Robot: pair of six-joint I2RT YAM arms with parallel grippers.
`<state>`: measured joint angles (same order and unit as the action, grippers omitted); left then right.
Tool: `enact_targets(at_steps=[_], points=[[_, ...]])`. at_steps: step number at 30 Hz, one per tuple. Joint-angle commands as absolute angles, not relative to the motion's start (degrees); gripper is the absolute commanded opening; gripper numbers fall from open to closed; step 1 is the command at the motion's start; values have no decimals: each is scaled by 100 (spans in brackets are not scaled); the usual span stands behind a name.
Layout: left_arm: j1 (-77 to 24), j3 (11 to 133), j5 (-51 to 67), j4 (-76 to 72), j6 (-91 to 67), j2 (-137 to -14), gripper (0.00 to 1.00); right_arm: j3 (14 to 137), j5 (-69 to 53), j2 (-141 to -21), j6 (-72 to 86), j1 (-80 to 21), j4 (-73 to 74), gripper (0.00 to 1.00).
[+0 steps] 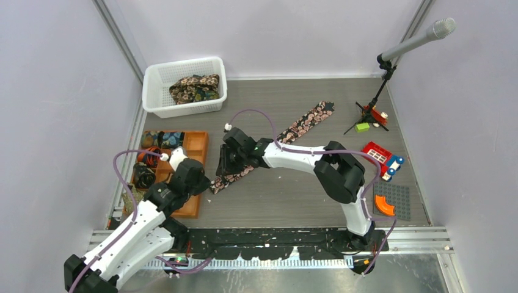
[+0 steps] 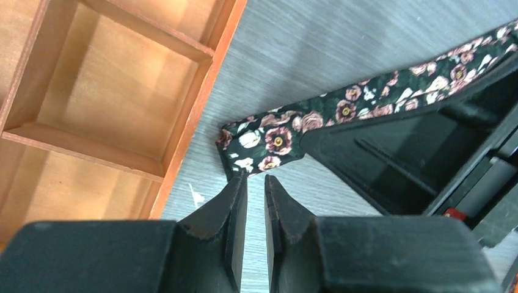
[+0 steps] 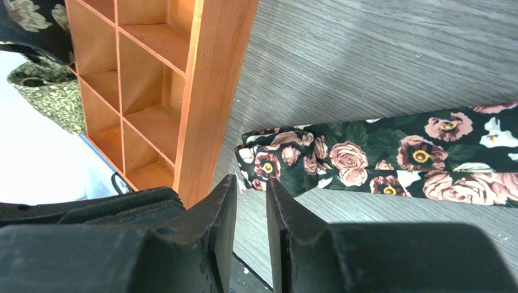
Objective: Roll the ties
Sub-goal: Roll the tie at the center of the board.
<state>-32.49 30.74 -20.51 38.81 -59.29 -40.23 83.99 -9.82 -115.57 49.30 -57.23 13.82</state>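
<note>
Nearest to view, the left gripper point(image 2: 255, 178) showed only a narrow slit between its jaws. It held nothing, and its tips sat just short of the narrow end of the black floral tie point(image 2: 275, 137). The right gripper point(image 3: 250, 180) was likewise almost closed and empty, its tips just on the near side of that same end.

The tie lay flat on the table point(image 1: 293, 189) on a diagonal. Its narrow end was near-left, just beside the orange compartment tray point(image 1: 196, 141), and its wide end was far right. More ties point(image 1: 194, 88) lay bunched in the white mesh basket point(image 1: 153, 91) at the far left.

Assessment of the tie: light, limp cloth, probably slick, with no stiffness of its own. It would likely buckle if pushed and unroll if let go. The soundest hold appeared to be a pinch across the narrow tip, with the other claw pinning the cloth behind it.

The left arm reached from its near-left base over the tray's near right corner, wrist low over the table. The right arm stretched leftward across the table, elbow raised, wrist above the tie. Both claws stood close together, so contact between them was a risk.
</note>
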Motion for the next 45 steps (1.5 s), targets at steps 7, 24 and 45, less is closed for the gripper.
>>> enact_targets(at_steps=[7, 24, 45], points=[[-3226, 2899, -1570, 3332, -5383, -4630, 18, 8848, -1214, -11971, 4617, -5640, 1606, 28], [-3220, 2550, -1567, 2585, -5363, -5804, 15, 8443, -1353, -12203, 4574, -5484, 1329, 27], [-3198, 3821, -1941, 3893, -4755, -5627, 30, 8482, -1131, -11605, 4313, -5468, 1650, 42]])
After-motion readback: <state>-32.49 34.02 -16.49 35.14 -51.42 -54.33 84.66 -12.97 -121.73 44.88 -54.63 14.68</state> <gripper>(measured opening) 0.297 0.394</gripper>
